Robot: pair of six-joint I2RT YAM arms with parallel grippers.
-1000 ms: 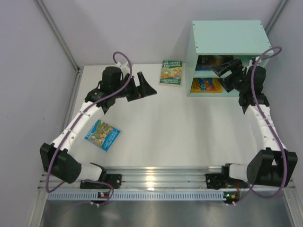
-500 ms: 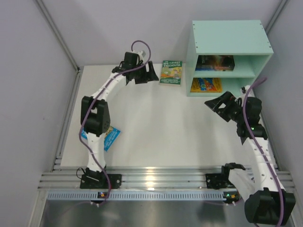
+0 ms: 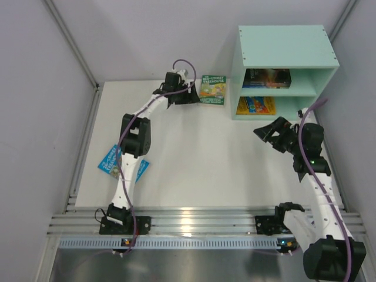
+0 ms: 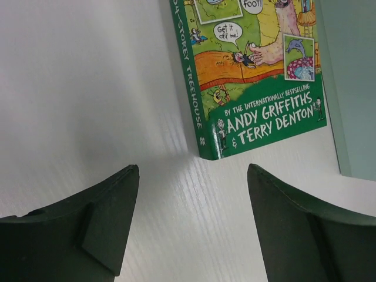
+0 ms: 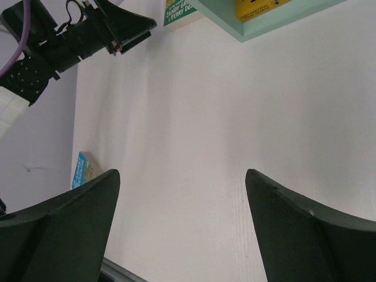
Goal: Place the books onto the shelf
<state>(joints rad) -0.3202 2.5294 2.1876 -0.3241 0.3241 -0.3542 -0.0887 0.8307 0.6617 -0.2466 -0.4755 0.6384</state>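
on the left side of the white table (image 3: 205,158) a blue landscape book (image 3: 109,161) is lying flat, partly hidden behind the left arm (image 3: 134,138). this arm is reaching to the far side, and the left gripper (image 3: 195,96) is hovering low over the table just left of the green book (image 3: 212,89), not touching it. its jaws are standing wide apart and are holding nothing. the green book is lying flat on the table, just beside the left wall of the shelf (image 3: 285,50). the shelf is standing at the far right. dark books (image 3: 266,77) are lying in its upper compartment and an orange-yellow book (image 3: 255,106) is lying in the lower one. the right gripper (image 3: 265,128) is hanging over the table near the shelf front, released and empty.
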